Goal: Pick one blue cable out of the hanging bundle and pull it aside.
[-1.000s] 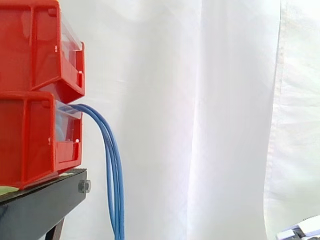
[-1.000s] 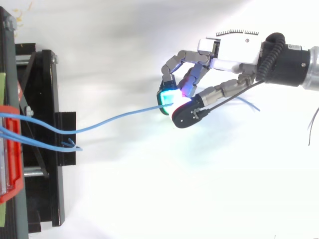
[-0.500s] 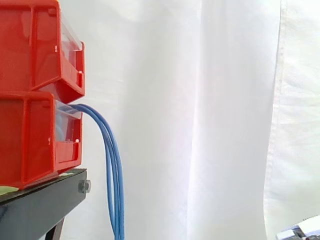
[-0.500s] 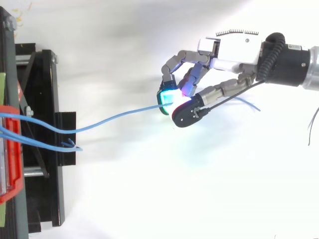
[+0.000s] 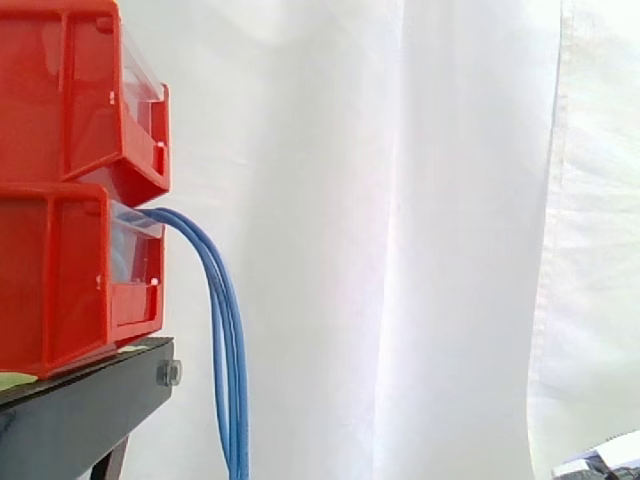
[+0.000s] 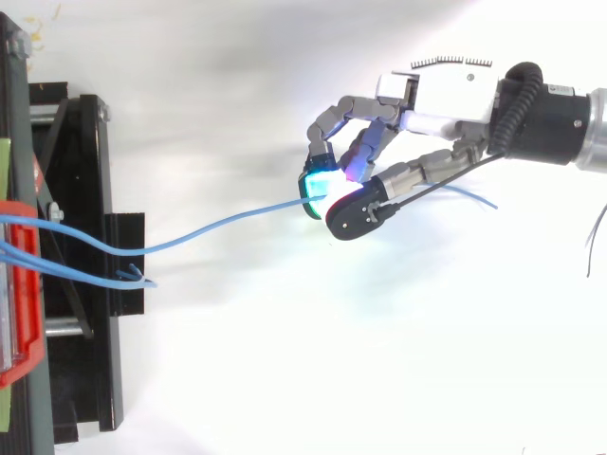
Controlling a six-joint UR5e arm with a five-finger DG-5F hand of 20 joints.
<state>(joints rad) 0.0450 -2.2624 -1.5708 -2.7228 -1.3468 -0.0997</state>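
Hand: the hand [image 6: 432,100] is curled, its glowing fingertips [image 6: 321,183] and thumb pinching one blue cable [image 6: 218,227], well right of the stand [image 6: 85,284] in the top view.
Cable: it leaves the lower bin [image 5: 60,290] at the left, crosses the stand and runs rightward in a loose curve to the pads; a thin blue end shows just past the hand.
Bundle: the other cables [image 5: 230,380] hang from the lower bin's front, down beside the stand's edge, well apart from the hand.
Done: one cable is singled out and held clear of the rest.
Left: probably little; the curve looks slack, so a further pull aside may be needed, then letting go.
Surface: white and plain beneath the hand.
Room: two red bins stacked on a black stand at the left, with a white curtain [image 5: 400,200] behind.
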